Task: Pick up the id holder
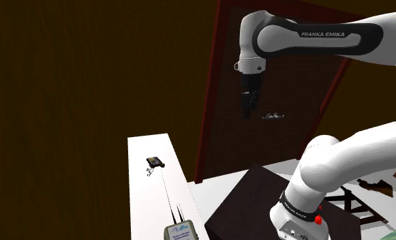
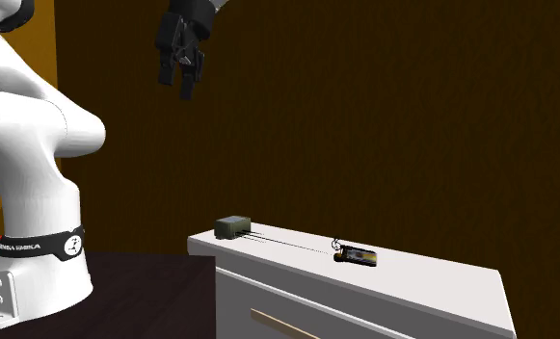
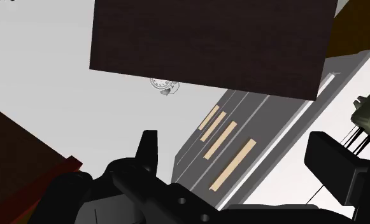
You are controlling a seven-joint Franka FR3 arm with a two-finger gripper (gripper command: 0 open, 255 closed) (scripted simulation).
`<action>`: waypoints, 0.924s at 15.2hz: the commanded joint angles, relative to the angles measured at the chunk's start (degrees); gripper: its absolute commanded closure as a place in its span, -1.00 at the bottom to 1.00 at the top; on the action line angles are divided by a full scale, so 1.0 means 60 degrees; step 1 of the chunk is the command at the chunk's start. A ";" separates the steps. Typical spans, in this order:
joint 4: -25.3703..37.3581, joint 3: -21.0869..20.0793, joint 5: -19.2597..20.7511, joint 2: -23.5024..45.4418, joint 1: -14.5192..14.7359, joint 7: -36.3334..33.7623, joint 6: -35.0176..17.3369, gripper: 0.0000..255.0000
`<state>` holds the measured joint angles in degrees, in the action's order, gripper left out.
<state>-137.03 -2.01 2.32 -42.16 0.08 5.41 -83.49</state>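
Shoulder view: all-black two-finger gripper (image 1: 248, 108) hangs high before dark brown door (image 1: 271, 68), well apart from small dark flat id holder (image 1: 155, 162). Holder lies on white cabinet top (image 1: 145, 204). Thin line, possibly lanyard, runs from holder toward grey-green box (image 1: 179, 232).

Second exterior view: holder flat near middle of top, box at end nearer arm, gripper well above.

Wrist view: fingers (image 3: 148, 149) stand apart, nothing between, jaws open. Dark brown box stand (image 3: 209, 44) and pale drawer handles (image 3: 231, 156) below.
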 commanded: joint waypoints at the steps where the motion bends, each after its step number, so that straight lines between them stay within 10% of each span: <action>1: 0.0000 0.0000 0.0000 0.0000 0.0000 0.0000 0.0000 -1.00; 14: -0.0626 -0.0492 -0.0769 0.3247 0.0420 -0.0441 -0.4468 -1.00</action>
<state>-141.23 -4.60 -1.91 -24.72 2.33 3.09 -108.28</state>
